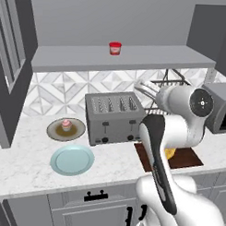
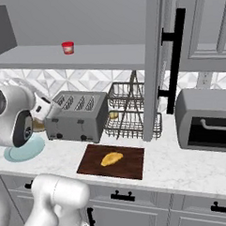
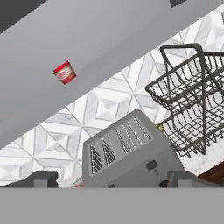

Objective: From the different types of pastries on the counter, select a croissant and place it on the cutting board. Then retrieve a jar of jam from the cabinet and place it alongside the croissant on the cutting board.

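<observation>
The croissant (image 2: 111, 158) is seen lying on the cutting board (image 2: 132, 168), so the first half of the task is judged done and the jam step is the one in hand. The hand (image 3: 112, 181) is held empty with its fingers (image 3: 41, 178) spread wide apart, nothing between them. It is raised above the surface and aimed across the toaster (image 3: 131, 153), which lies directly below and ahead of it, towards the tiled wall and the cabinet's long shelf (image 3: 109, 57).

The jar of jam (image 3: 64, 72) stands upright on that shelf, well apart from the hand, higher than it and off to one side of its line of aim (to the upper left in the hand view). Nothing else is seen on the shelf near the jar. The wire rack (image 3: 192, 100) lies ahead on the other side, and the cupcake (image 1: 66, 124) on its brown plate (image 1: 54, 131) is left untouched beyond the far side of the toaster.

For the next move, the hand would need to be lifted and swung until the jar sits between the spread fingers, then advanced over the shelf edge level with the jar's body before closing. Clearance over the toaster and under the shelf's front lip should be minded.
</observation>
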